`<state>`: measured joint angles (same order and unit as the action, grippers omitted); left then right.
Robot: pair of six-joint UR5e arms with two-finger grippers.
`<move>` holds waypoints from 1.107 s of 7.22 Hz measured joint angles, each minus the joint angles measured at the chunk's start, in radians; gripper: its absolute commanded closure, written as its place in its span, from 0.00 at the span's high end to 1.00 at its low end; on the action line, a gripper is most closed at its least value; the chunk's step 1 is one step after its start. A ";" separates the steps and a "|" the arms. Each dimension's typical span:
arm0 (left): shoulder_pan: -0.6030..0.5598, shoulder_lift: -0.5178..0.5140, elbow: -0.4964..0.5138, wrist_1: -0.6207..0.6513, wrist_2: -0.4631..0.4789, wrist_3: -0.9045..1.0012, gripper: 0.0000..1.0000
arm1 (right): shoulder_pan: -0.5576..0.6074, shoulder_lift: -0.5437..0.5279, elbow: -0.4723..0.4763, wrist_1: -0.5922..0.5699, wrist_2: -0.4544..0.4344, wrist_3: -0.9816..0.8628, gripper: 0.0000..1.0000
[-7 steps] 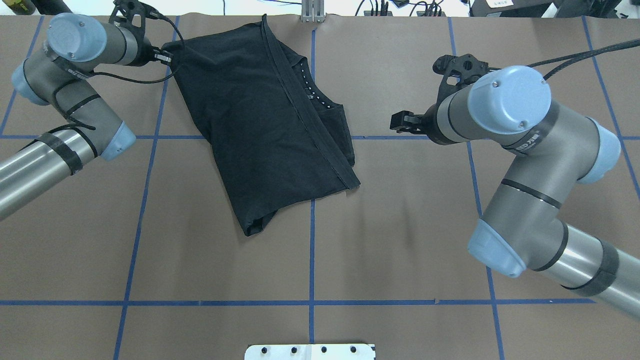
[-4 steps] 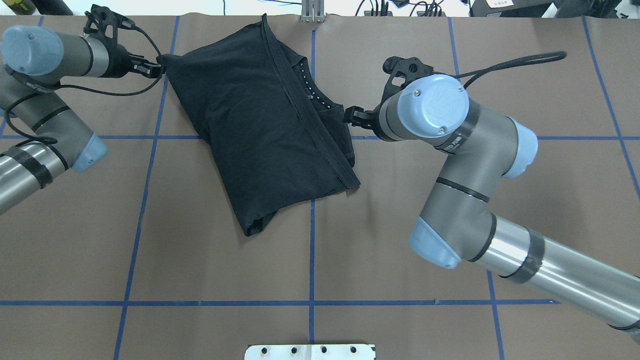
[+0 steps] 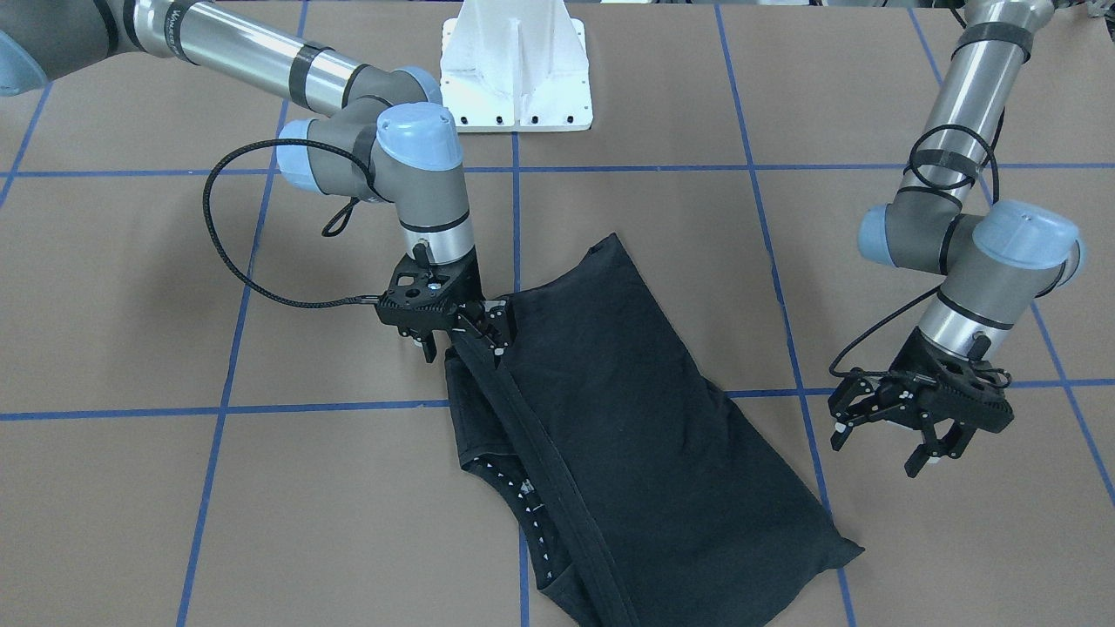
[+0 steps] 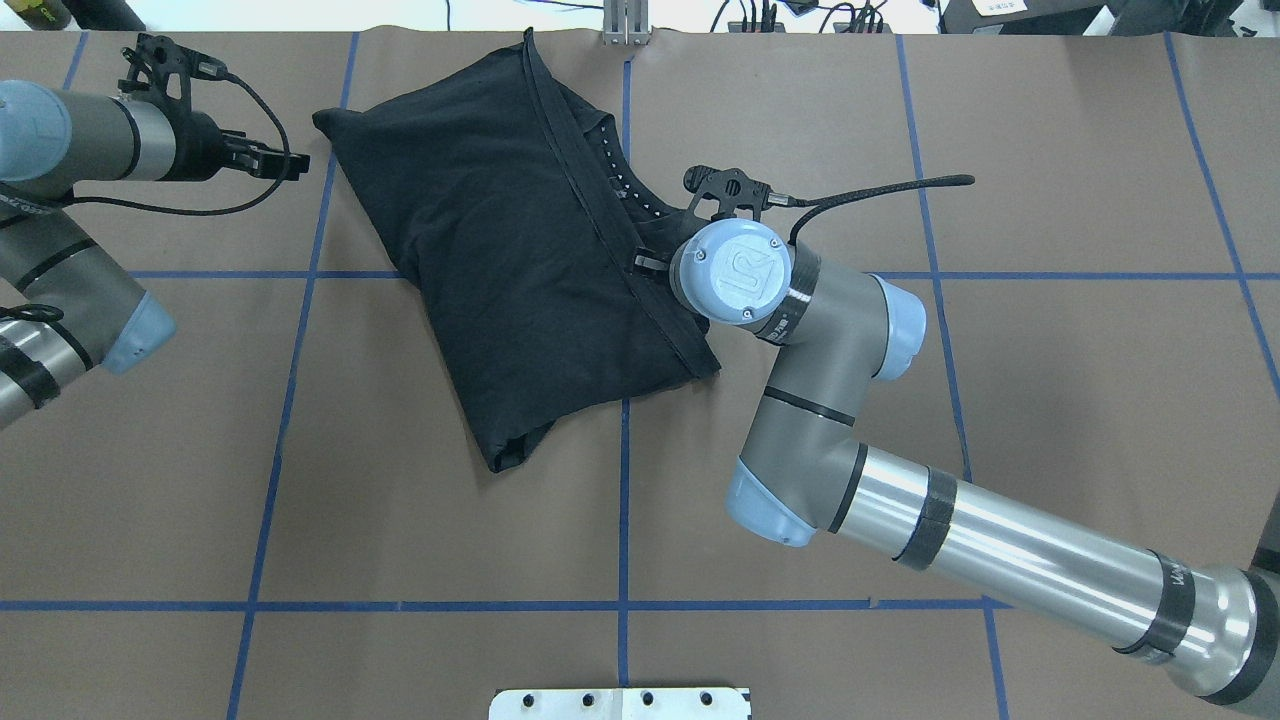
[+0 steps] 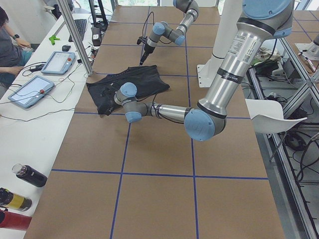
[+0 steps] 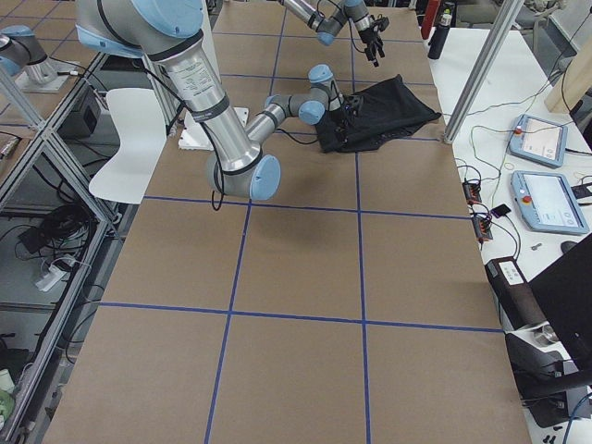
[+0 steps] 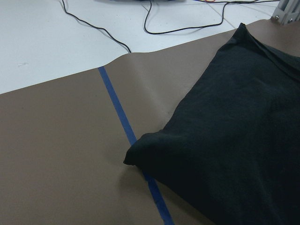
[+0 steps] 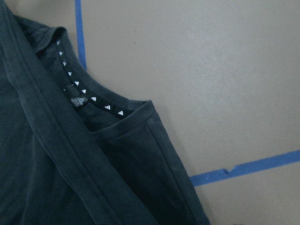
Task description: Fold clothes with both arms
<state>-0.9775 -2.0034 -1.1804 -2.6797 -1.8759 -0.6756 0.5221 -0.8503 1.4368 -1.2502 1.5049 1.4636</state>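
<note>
Just now the left gripper let go; the right gripper moved in.
Left jaws stand apart, empty, clear of the far-left corner of the black T-shirt, part-folded at the table's far middle; the right sits at its right-hand edge, grip impossible to tell, so a new fold probably starts there.

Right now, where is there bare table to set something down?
Widest bare patch: the brown paper between the black T-shirt and the white base, left of the right arm. The far right corner is also bare. Crowded: the shirt's edges, with the right pincer at one and the left pincer beside another.
</note>
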 measured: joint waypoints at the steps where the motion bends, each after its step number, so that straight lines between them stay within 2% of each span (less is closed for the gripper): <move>1: 0.000 0.005 -0.002 0.000 0.000 -0.003 1.00 | -0.013 -0.003 -0.015 0.000 -0.014 -0.004 0.82; 3: -0.001 0.015 -0.009 -0.001 0.000 -0.004 1.00 | -0.024 -0.006 -0.037 0.001 -0.036 -0.012 0.65; 5: -0.001 0.023 -0.020 -0.002 0.000 -0.004 1.00 | -0.028 -0.004 -0.047 0.003 -0.052 -0.014 0.39; 6: -0.001 0.024 -0.021 -0.002 0.000 -0.004 1.00 | -0.029 -0.003 -0.051 0.004 -0.060 -0.015 0.22; 7: -0.001 0.024 -0.022 -0.001 0.000 -0.004 1.00 | -0.030 -0.002 -0.052 0.004 -0.064 -0.015 0.00; 8: -0.001 0.024 -0.022 -0.001 0.000 -0.004 1.00 | -0.030 -0.001 -0.053 0.004 -0.066 -0.015 0.00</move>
<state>-0.9780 -1.9789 -1.2025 -2.6808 -1.8761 -0.6800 0.4925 -0.8508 1.3841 -1.2460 1.4389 1.4481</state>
